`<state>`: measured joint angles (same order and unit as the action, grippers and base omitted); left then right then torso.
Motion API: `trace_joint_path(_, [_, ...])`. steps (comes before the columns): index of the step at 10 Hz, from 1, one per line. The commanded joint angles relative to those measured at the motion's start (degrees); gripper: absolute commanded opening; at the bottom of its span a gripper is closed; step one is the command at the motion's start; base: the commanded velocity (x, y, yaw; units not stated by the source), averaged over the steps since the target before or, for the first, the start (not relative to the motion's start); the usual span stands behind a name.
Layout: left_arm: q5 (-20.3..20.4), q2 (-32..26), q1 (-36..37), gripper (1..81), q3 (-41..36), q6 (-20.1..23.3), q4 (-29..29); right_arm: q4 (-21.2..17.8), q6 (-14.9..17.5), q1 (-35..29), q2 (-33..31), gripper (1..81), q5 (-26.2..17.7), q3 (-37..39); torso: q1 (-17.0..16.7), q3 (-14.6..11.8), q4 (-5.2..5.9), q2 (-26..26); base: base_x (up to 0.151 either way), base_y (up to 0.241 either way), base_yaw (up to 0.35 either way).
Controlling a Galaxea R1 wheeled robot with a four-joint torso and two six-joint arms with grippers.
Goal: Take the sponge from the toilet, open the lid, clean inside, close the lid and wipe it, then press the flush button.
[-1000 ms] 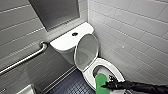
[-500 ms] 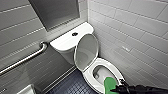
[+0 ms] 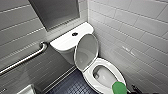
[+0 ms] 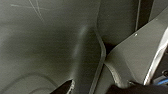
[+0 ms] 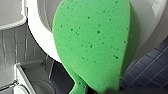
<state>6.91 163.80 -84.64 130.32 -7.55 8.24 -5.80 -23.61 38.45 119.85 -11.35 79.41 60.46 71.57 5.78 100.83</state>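
- Sponge (image 3: 119, 88), bright green and pitted with small pores, is seen over the front edge of the bowl rim of the toilet (image 3: 88, 76). Whether it touches the rim cannot be told.
- The sponge is gripped at its narrow middle by the right tool (image 5: 100, 91), which is closed on it. The broad rounded end is left free and is turned toward the bowl.
- The left tool is open, and blurred grey surfaces are met in the left wrist view.
- The lid (image 3: 86, 51) is raised and stands nearly upright, leaning back against the front of the tank.
- The bowl (image 3: 102, 74) is thus left open, and its pale inside is seen from above.
- The flush button (image 3: 74, 34), small, round and dark, is set in the tank top (image 3: 62, 42), near the middle and toward the rear edge.
- A metal grab bar (image 3: 26, 58) is fixed to the grey wall beside the tank.
- White tiles (image 3: 135, 32) cover the wall on the other side of the toilet.
- The floor (image 3: 72, 83) is laid with small dark blue tiles.
- A paper holder is fixed to the wall near the bowl, as seen from the right wrist.
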Motion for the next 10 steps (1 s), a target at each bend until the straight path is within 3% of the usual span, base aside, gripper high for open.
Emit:
trace_joint_path(1, [-4.5, -0.1, -1.7, 81.1, -1.0, 0.3, 0.8, 0.4, 0.0, -4.3, -8.9, 1.0, -0.3, -9.0, 0.0, 0.0, 0.0, 0.0, 0.0, 0.0, 0.0])
trace_joint_path(4, [-4.5, -0.1, -1.7, 81.1, -1.1, 0.3, 1.3, 0.3, -0.1, -8.8, -10.9, 1.0, -0.4, -14.1, 0.0, 0.0, 0.0, 0.0, 0.0, 0.0, 0.0])
trace_joint_path(6, [-4.5, -0.2, -1.6, 81.1, -1.2, 0.2, 1.6, -0.2, -1.2, -13.9, -7.5, 1.0, -2.1, -15.1, 0.0, 0.0, 0.0, 0.0, 0.0, 0.0, 0.0])
trace_joint_path(10, [-4.3, -0.1, -1.5, 81.1, -0.6, 0.2, 1.5, -0.1, -4.2, -21.9, 6.7, 1.0, -9.0, -3.5, 0.0, 0.0, 0.0, 0.0, 0.0, 0.0, 0.0])
